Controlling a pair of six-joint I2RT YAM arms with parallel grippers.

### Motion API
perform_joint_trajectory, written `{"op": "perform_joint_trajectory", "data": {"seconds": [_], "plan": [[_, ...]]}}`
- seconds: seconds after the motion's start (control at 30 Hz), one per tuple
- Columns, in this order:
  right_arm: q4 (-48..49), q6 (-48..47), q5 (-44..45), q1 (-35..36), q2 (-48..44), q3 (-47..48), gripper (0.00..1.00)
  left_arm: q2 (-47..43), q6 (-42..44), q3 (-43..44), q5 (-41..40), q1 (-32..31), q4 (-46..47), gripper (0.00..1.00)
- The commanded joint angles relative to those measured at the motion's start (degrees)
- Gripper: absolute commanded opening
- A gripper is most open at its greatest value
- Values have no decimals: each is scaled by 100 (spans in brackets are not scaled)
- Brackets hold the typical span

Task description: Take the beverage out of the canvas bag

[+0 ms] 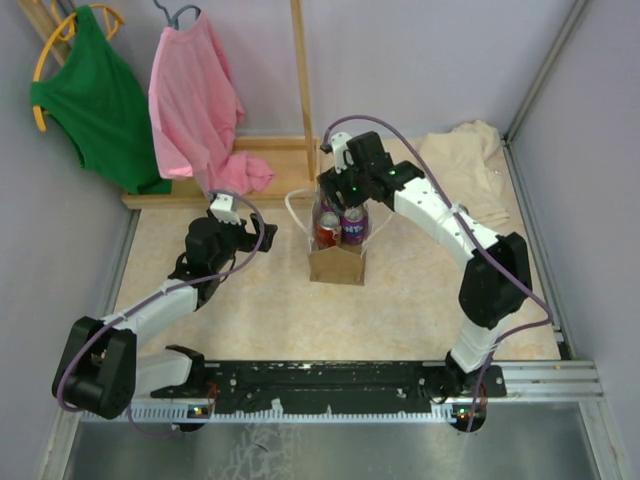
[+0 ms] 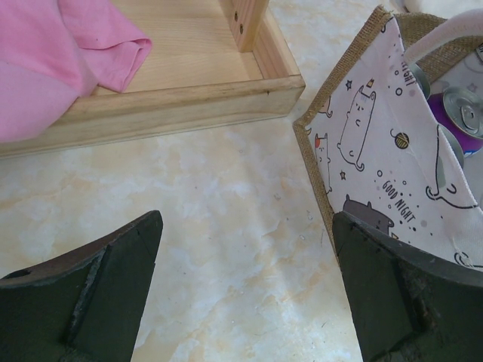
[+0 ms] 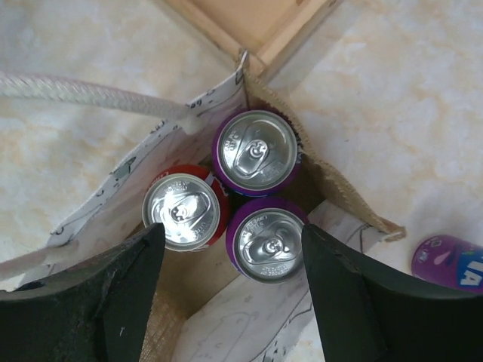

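The canvas bag (image 1: 336, 262) stands upright at mid-table, with a cat-print lining (image 2: 377, 143) and white rope handles (image 3: 90, 94). Three beverage cans stand inside: a red one (image 3: 185, 209) and two purple ones (image 3: 256, 151) (image 3: 269, 239). My right gripper (image 3: 232, 241) hovers over the bag's mouth, open, its fingers spanning the red can and the nearer purple can without holding either. My left gripper (image 2: 245, 226) is open over bare table just left of the bag, with nothing between its fingers.
Another purple can (image 3: 447, 263) lies on the table outside the bag. A wooden rack base (image 2: 173, 98) sits behind the bag, with a pink shirt (image 1: 195, 100) and a green garment (image 1: 95, 95) hanging. A cream cloth (image 1: 470, 165) lies at back right.
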Motion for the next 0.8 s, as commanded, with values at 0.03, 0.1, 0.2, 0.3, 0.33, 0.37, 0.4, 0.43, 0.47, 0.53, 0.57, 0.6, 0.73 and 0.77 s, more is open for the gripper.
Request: {"op": "perform_joint_trajectory", "data": {"seconds": [0.03,0.1,0.2,0.3,0.33,0.37,0.4,0.43,0.47,0.53,0.57,0.6,0.73,0.77], "plan": [[-310,-538,-289,19,306,320,70,-11,-14,191,63,-58,91,100],[-420,-580,-140,19,422,347,71,-19,-14,180,70,-58,83,100],[-438,-580,184,19,460,290,75,-37,-1,170,63,-58,82,100],[-415,-642,286,10,431,219,78,-54,15,148,20,-58,71,100],[-426,-660,332,10,429,212,78,-67,14,141,12,-57,65,100],[-444,-681,368,3,427,205,78,-70,11,135,6,-57,65,100],[-463,-684,407,-4,426,201,78,-80,6,118,3,-58,71,100],[-486,-683,435,-18,424,208,78,-81,1,113,6,-56,80,100],[-505,-686,443,-29,425,209,78,-87,5,109,10,-58,82,100],[-547,-703,453,-58,426,220,78,-73,6,108,12,-56,86,100],[-560,-720,464,-67,433,228,78,-68,-2,109,16,-58,83,100],[-579,-746,476,-71,434,243,78,-60,-2,110,19,-58,90,100],[-807,-928,516,-87,501,411,77,-38,-13,108,52,-58,106,100],[-866,-993,510,-87,532,468,77,-38,-11,102,54,-58,122,100]]}}
